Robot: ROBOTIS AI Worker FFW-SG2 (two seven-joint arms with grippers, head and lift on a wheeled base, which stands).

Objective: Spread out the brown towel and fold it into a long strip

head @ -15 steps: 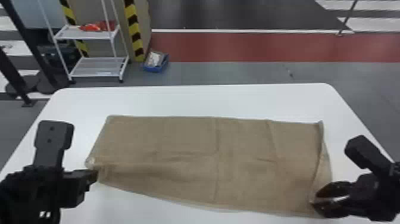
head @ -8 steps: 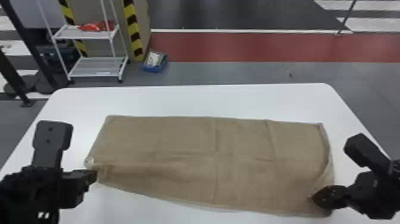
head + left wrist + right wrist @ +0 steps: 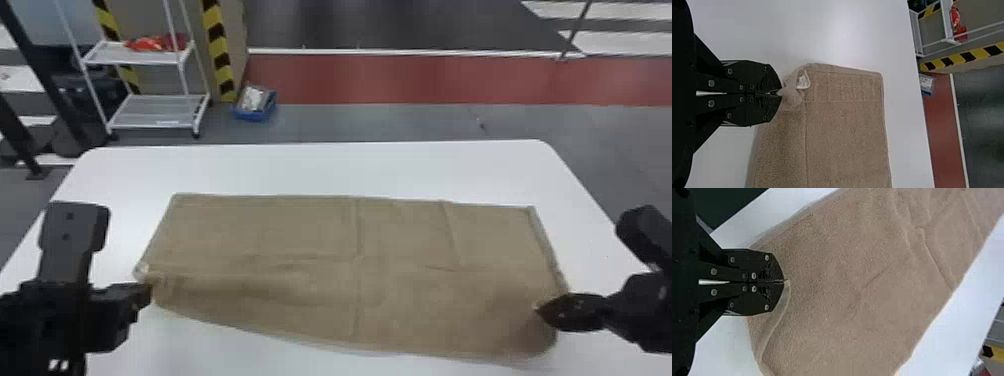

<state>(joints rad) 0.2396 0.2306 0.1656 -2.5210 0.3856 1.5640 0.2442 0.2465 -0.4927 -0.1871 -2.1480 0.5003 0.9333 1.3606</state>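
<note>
In the head view the brown towel [image 3: 310, 260] lies spread as a wide rectangle across the white table, lightly creased, its near edge bowed. My left gripper [image 3: 146, 294] is at its near left corner; in the left wrist view the left gripper [image 3: 779, 93] is shut on that corner, beside a small white tag [image 3: 803, 81]. At the near right part of the towel is my right gripper [image 3: 540, 309]. The right wrist view has the right gripper [image 3: 785, 281] shut on a ridge of the towel [image 3: 848, 274] near its edge.
The white table [image 3: 320, 167] extends past the towel on all sides. Beyond it on the floor stand a white shelf cart [image 3: 152, 112] with red items and a blue box [image 3: 256, 114].
The right gripper has gone from open to shut, taking hold of the towel near its right edge, which now lies straighter. My left gripper has kept nearly still.
</note>
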